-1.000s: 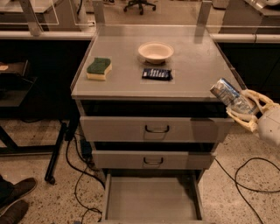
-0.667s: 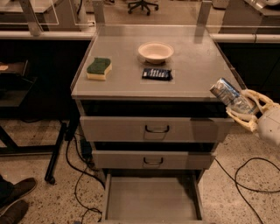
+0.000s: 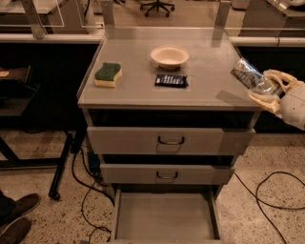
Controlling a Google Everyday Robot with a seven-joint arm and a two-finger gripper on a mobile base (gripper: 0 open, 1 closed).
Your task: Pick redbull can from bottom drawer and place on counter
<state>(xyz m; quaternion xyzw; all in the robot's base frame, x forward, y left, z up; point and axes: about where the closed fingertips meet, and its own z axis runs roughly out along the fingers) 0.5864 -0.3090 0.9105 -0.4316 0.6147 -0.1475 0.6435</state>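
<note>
The gripper [image 3: 265, 88], at three o'clock in the view, had pale cream, curved fingers [image 3: 263, 99] with smooth rounded tips, joined to a bulbous off-white wrist housing [image 3: 295, 105]

Speckled floor [image 3: 33, 167], cables [image 3: 248, 190] trailed across. Office chair [image 3: 157, 5] seen behind. Dark table leg [image 3: 62, 167] at left. Shoes [image 3: 19, 204] at lower left. Gripper [image 3: 265, 86] at desk's [image 3: 133, 90] right edge, closed on can [image 3: 247, 75].

Pincer [image 3: 263, 87] with can [image 3: 247, 76] right of counter [image 3: 138, 88]
</note>
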